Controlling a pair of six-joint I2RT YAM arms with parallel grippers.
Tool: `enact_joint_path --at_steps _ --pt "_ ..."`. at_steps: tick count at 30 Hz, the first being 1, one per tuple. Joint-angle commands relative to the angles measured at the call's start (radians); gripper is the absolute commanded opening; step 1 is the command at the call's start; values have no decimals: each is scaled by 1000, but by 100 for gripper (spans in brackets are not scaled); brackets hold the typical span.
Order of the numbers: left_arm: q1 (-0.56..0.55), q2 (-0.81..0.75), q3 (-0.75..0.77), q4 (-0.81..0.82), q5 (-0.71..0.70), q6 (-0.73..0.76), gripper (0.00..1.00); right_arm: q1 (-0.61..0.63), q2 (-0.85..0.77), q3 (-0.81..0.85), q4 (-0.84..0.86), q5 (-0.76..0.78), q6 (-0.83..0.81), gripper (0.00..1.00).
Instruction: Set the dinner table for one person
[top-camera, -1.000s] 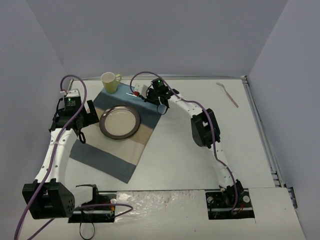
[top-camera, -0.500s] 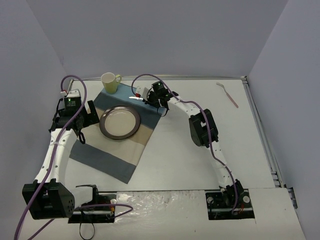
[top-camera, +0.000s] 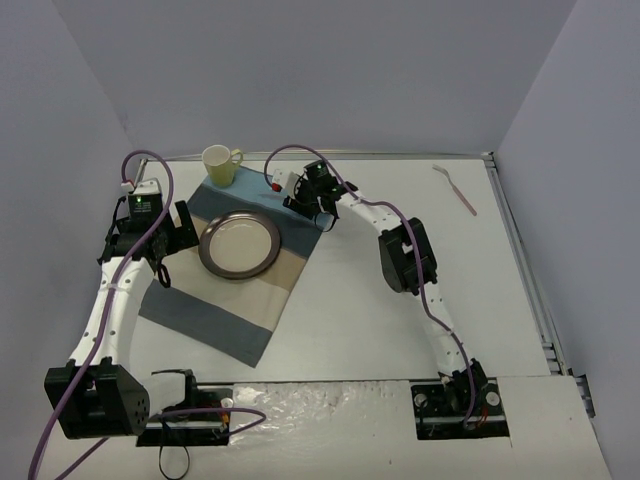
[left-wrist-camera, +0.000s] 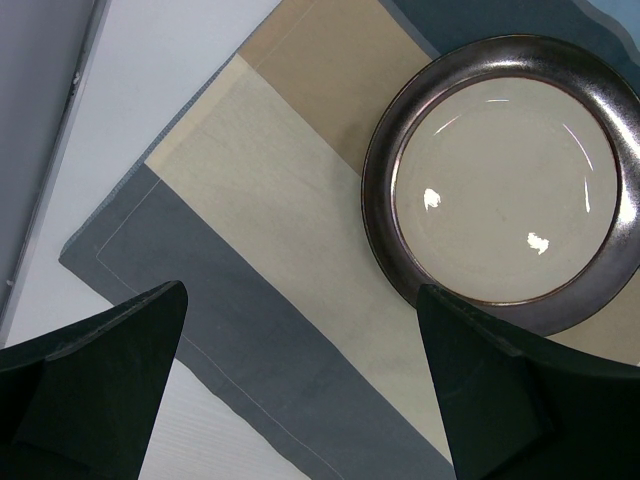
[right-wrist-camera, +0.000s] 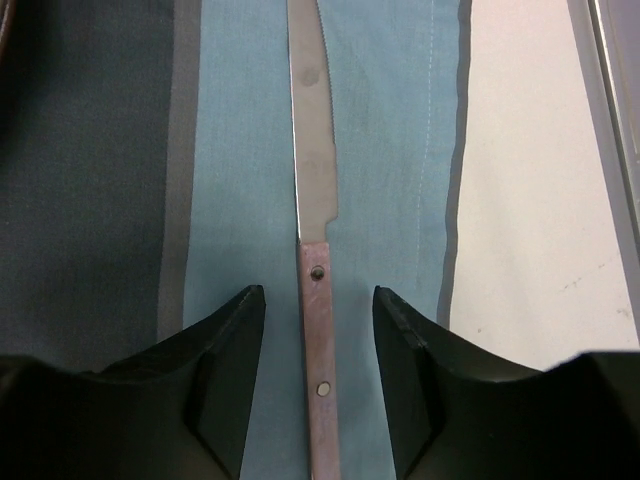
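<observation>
The dinner table (top-camera: 380, 330) is the white tabletop. On it lies a blue-and-beige striped placemat (top-camera: 215, 310) with a dark-rimmed beige plate (top-camera: 240, 245). A knife (right-wrist-camera: 312, 200) with a pinkish riveted handle lies on the placemat's light blue stripe (right-wrist-camera: 390, 150). My right gripper (right-wrist-camera: 318, 300) is open, its fingers on either side of the handle with gaps on both sides. In the top view this gripper (top-camera: 287, 190) is at the placemat's far edge and mostly hides the knife. My left gripper (left-wrist-camera: 300, 290) is open and empty above the placemat's left edge, beside the plate (left-wrist-camera: 505, 190); it also shows in the top view (top-camera: 172, 245).
A pale yellow mug (top-camera: 220, 163) stands on the placemat's far left corner. A pink utensil (top-camera: 457, 188) lies at the far right of the table. A metal rail (top-camera: 522, 250) runs along the right edge.
My right gripper has turned a little and shifted slightly over the placemat's far edge, now covering more of the knife. The left arm has not moved.
</observation>
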Motion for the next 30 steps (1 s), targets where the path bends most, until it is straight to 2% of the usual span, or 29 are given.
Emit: enact_joint_path --at_steps 1,4,11,16,19,21,30 --pt "10 -15 11 42 3 10 97 -11 -155 -26 44 -27 -7 48" --pt "9 -17 11 40 5 9 97 -36 -238 -100 73 -27 19 55" --pt "8 -30 14 37 36 4 97 -246 -460 -303 184 -115 243 70" --pt "8 -34 17 28 49 2 97 -425 -523 -406 195 -139 333 80" --pt "10 -40 14 27 52 2 97 -534 -533 -439 198 -133 360 90" --pt "9 -43 14 24 55 2 97 -608 -521 -449 199 -123 364 92" --pt "8 -36 14 24 55 6 97 -764 -390 -393 216 -65 380 93"
